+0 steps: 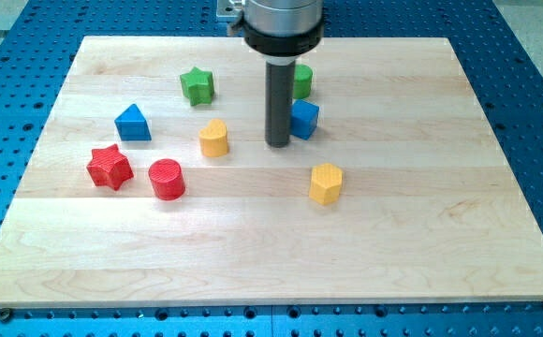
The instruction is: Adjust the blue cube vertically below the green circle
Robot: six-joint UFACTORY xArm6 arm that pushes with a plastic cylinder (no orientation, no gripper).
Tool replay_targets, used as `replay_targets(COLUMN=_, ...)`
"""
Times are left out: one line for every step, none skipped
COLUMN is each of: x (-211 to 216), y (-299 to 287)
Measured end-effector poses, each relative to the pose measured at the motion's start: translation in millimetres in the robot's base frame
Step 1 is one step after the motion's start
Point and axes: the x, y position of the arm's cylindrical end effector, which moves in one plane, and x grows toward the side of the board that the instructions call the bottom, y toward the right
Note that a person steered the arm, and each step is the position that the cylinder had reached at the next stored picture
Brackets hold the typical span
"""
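The blue cube [305,119] sits near the board's upper middle, just below the green circle [301,81], which the rod partly hides. My tip [278,144] rests on the board right at the blue cube's left side, touching or nearly touching it.
A green star [198,85] lies at the upper left. A blue triangle [133,124], red star [110,167] and red cylinder [167,179] sit at the left. A yellow block [214,139] is left of my tip. A yellow hexagon [326,183] lies lower right. The wooden board [440,234] ends at blue surround.
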Motion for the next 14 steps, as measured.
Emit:
replay_targets(x=-10.8, y=-32.2)
replay_targets(x=-58.5, y=-44.3)
replay_targets(x=-89.2, y=-35.4)
replay_targets(x=-86.2, y=-31.4)
replay_targets(x=-56.0, y=-20.7)
replay_targets(x=-53.3, y=18.7)
replay_targets(x=-76.3, y=39.7)
replay_targets(x=-74.3, y=44.9)
replay_targets(x=-62.0, y=42.4)
replay_targets(x=-54.7, y=42.1)
replay_targets(x=-45.1, y=42.1)
replay_targets(x=-65.3, y=34.5)
replay_targets(x=-79.5, y=2.3)
replay_targets(x=-70.9, y=-29.9)
